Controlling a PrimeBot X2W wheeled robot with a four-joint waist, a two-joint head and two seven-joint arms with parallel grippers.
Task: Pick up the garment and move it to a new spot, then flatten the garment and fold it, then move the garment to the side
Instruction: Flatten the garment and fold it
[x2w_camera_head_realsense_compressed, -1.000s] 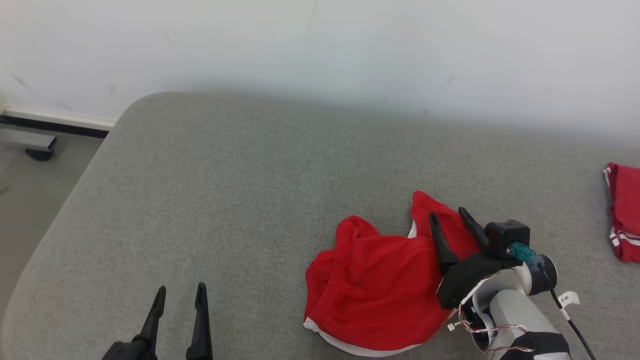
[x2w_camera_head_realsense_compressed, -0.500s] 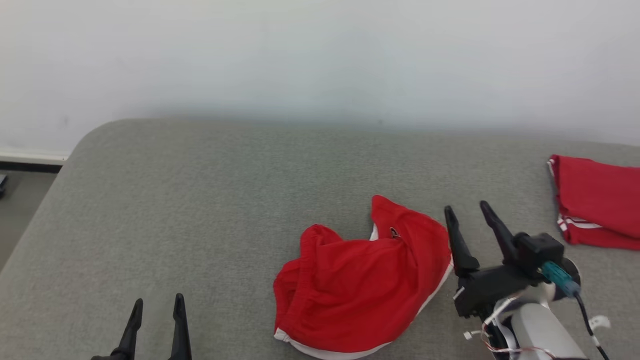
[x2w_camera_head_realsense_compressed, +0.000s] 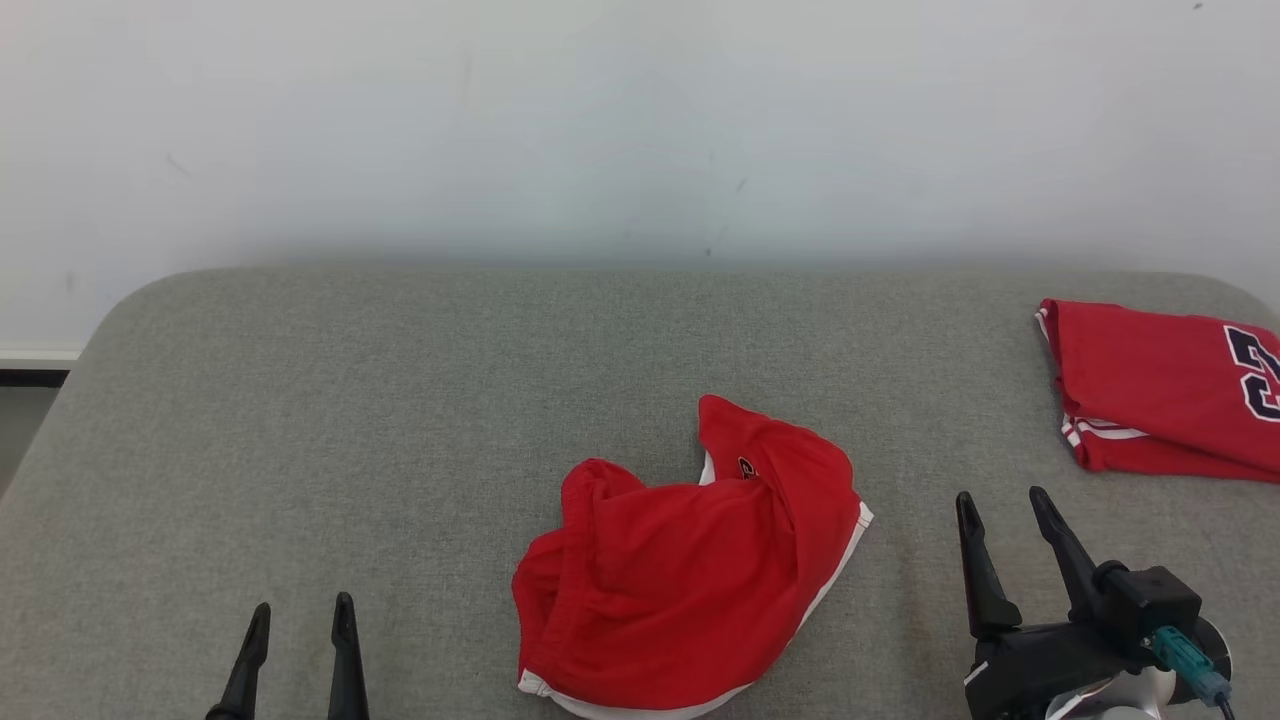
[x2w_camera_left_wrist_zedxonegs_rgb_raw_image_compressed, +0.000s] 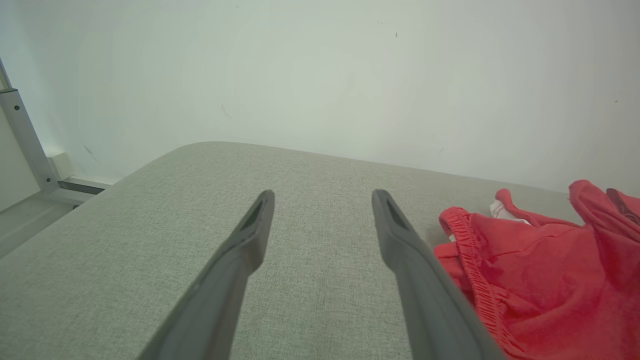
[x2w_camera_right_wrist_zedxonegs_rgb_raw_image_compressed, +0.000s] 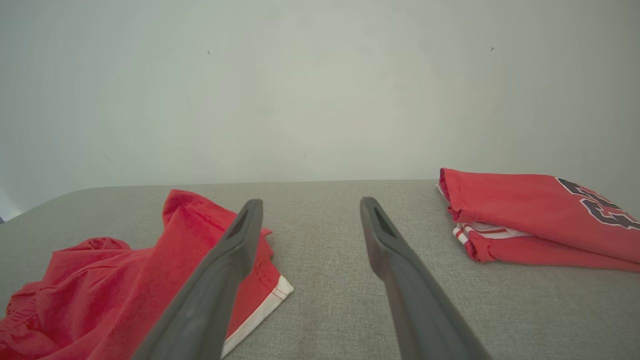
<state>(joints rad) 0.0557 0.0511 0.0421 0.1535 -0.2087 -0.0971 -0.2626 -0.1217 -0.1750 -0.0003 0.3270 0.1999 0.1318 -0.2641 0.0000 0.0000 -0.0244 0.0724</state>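
Fabric of grey colour covers the tabletop (x2w_camera_head_realsense_compressed: 400, 400), which stands against a pale wall (x2w_camera_head_realsense_compressed: 600, 120). Seen from the robot's head, the red garment (x2w_camera_head_realsense_compressed: 690, 580) lies in a crumpled heap a little toward 5 o'clock from the middle of the tabletop. It has a white border along its lower edge and an elastic waistband bunched at its 9 o'clock side. It lies free on the fabric.

The right end effector (x2w_camera_head_realsense_compressed: 1000, 495) stands at 3 o'clock of the garment, near it but apart from it. Its two dark fingers are spread wide and point toward 12 o'clock, with bare fabric between them. The left end effector (x2w_camera_head_realsense_compressed: 302, 603) is at 8 o'clock of the garment, well apart, and its fingers are also spread and empty.

A second red piece, a folded jersey (x2w_camera_head_realsense_compressed: 1160, 390) with dark numerals and white stripes, rests flat at 2 o'clock of the garment, near the 3 o'clock edge of the tabletop.
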